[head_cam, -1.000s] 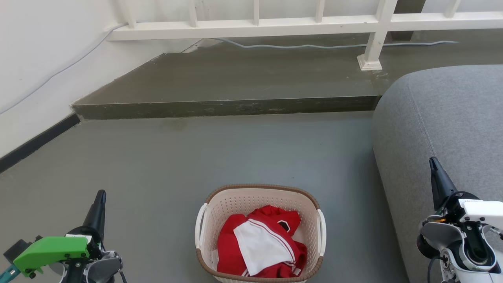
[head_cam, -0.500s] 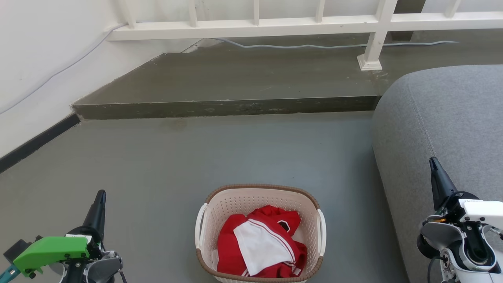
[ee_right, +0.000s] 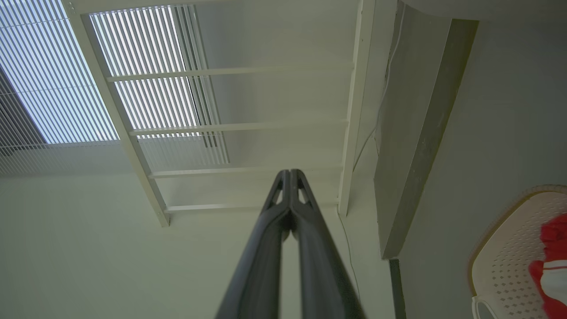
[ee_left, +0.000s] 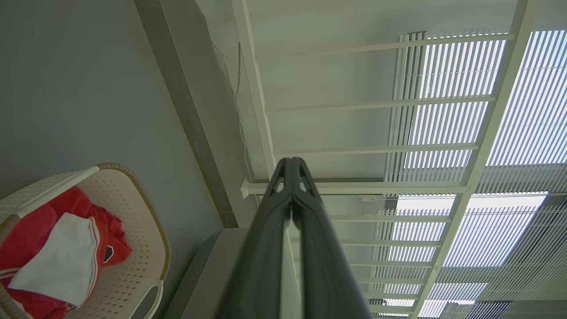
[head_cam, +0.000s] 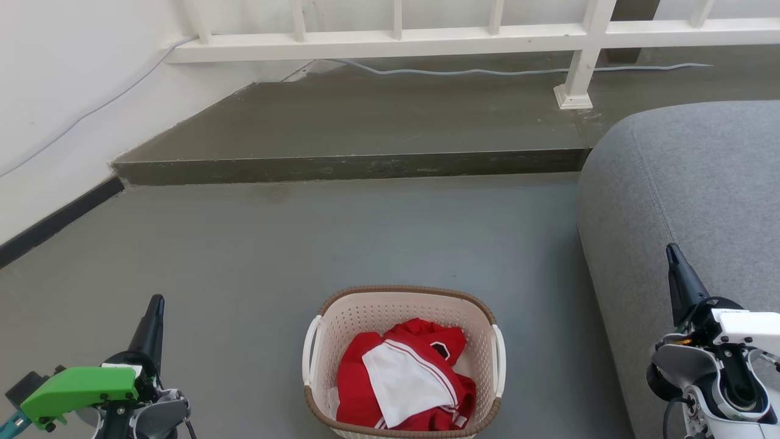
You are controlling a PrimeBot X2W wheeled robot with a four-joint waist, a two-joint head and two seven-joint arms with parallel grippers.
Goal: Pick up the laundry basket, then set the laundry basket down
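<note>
Cream perforated plastic laundry basket (head_cam: 399,291) sat on floor (head_cam: 365,231) beside grey fabric sofa (head_cam: 688,195).
The left pincer (head_cam: 156,301) and right pincer (head_cam: 671,250) stood closed, empty; gripping both white handles (head_cam: 310,350) evenly looked wisest.

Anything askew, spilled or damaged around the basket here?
Nothing stands out. The basket stands upright on the floor, clothes inside, none spilled. The left hand and right hand are shut, either side, apart from it.
</note>
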